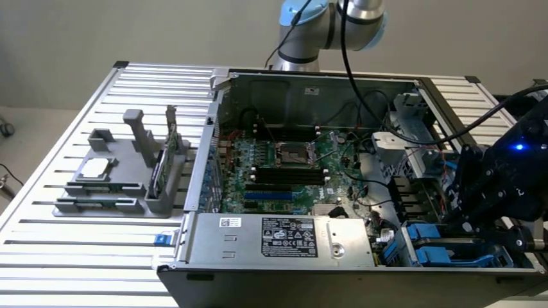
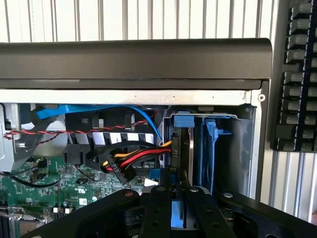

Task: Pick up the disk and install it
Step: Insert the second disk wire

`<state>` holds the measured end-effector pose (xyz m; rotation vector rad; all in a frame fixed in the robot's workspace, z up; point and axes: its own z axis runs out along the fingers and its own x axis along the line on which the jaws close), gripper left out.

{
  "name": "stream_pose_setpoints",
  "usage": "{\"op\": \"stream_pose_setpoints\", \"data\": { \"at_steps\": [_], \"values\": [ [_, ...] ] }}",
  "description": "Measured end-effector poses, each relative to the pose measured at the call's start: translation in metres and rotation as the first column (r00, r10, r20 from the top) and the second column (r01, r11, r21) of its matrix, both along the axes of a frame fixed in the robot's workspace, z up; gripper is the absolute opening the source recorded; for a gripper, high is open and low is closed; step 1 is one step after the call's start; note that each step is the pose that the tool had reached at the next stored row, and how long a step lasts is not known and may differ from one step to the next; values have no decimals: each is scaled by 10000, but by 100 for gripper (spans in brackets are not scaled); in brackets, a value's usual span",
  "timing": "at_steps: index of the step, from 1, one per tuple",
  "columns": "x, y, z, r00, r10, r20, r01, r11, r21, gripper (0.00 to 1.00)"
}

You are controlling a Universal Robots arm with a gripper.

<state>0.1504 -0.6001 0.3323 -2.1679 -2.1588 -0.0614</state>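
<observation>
Inside computer case (image 1: 299,83) drive bay; fingers (image 2: 176,210) clenched on disk (image 2: 174,218); blue rails.

The disk (image 2: 181,148) stands on edge inside the drive bay at the corner of the open computer case, seen edge-on in the wrist view as a dark, narrow slab with a blue plastic rail across its far end and another blue rail running along its side. In the exterior view, blue rails (image 1: 445,247) show in the bay at the case's near corner on the exterior view's right, the disk's metal body hidden there.
</observation>
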Motion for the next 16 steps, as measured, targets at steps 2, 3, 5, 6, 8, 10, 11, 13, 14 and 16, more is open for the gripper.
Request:
{"op": "stream_pose_setpoints", "data": {
  "at_steps": [2, 3, 5, 6, 8, 10, 11, 13, 14, 16],
  "values": [
    [0, -5, -8, 10000, 0, 1, 0, 10000, 40, 17],
    [0, -6, -9, 10000, 0, 1, 0, 10000, 51, 17],
    [0, -5, -13, 10000, 1, 1, -1, 10000, 70, 18],
    [0, -6, -7, 10000, 0, 0, 0, 10000, 78, 25],
    [0, -6, 63, 10000, 0, -2, 1, 10000, 56, 25],
    [0, -6, 142, 10000, 0, -2, 0, 10000, 57, 25],
    [-1, -6, 181, 10000, 2, -2, -2, 10000, 58, 25],
    [-12, -7, 254, 10000, 1, -2, -1, 10000, 56, 25],
    [-29, -7, 281, 10000, 3, -2, -3, 10000, 57, 25],
    [-102, -7, 302, 10000, 6, -2, -6, 10000, 71, 25]
  ]
}}
